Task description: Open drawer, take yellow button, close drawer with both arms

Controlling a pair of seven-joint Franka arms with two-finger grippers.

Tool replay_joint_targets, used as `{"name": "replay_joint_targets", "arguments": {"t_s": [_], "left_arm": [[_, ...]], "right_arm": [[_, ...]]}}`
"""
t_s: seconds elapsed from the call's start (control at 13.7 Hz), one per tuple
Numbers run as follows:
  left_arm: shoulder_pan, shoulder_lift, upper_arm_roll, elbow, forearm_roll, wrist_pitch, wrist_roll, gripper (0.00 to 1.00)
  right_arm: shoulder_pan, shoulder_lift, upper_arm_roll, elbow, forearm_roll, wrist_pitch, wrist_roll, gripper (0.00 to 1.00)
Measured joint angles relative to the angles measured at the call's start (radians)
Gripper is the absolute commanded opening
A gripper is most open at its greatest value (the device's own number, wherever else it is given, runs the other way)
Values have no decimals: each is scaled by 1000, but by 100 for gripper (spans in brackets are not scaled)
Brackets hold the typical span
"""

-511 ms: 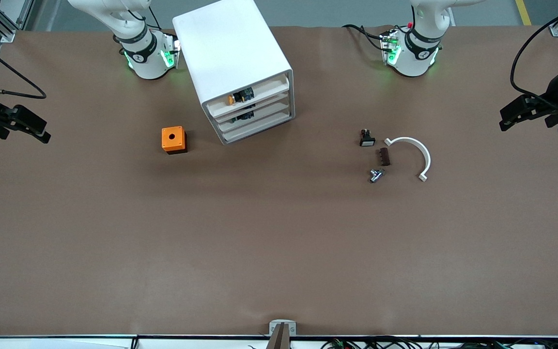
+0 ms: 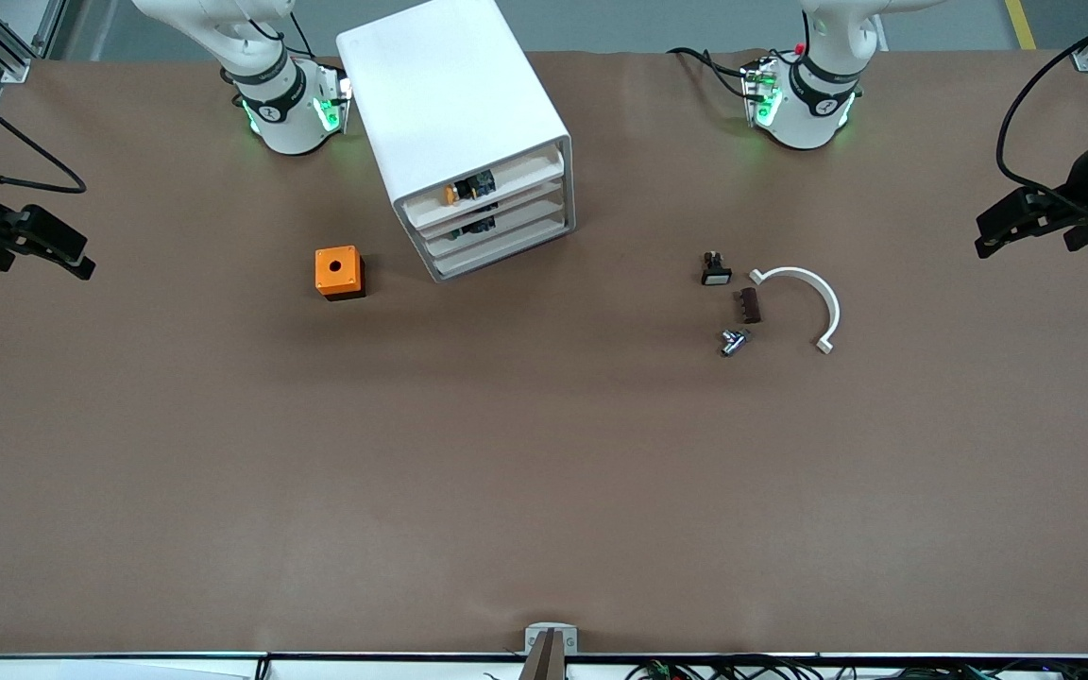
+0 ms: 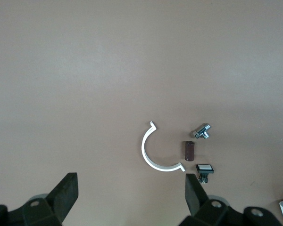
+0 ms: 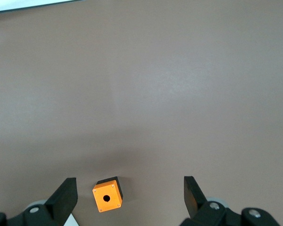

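Observation:
The white cabinet (image 2: 454,104) stands near the right arm's base. Its topmost drawer (image 2: 511,177) sits pushed in, level with the two lower trays. The button (image 2: 450,195), with its orange cap, shows through the drawer's front gap. My right gripper (image 2: 62,253) is open and empty, up over the table edge at the right arm's end; its wrist view (image 4: 129,190) looks down on the orange cube. My left gripper (image 2: 1002,227) is open and empty over the left arm's end of the table; its wrist view (image 3: 131,188) looks down on the white arc, brown block, metal part and black white-faced piece.
An orange cube with a hole (image 2: 338,272) (image 4: 107,194) lies beside the cabinet. Toward the left arm's end lie a black white-faced piece (image 2: 715,271) (image 3: 204,168), a brown block (image 2: 749,305), a metal part (image 2: 733,341) and a white arc (image 2: 804,300) (image 3: 155,150).
Both grippers have shifted only slightly in the air at the table's ends. Nothing on the table has moved.

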Motion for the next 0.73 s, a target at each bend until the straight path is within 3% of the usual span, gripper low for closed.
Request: {"name": "replay_joint_targets", "arguments": {"t_s": [0.73], "left_arm": [[-28, 171, -21, 36, -7, -12, -32, 100]], "right_arm": [[0, 3, 0, 0, 0, 0, 0, 100]]}}
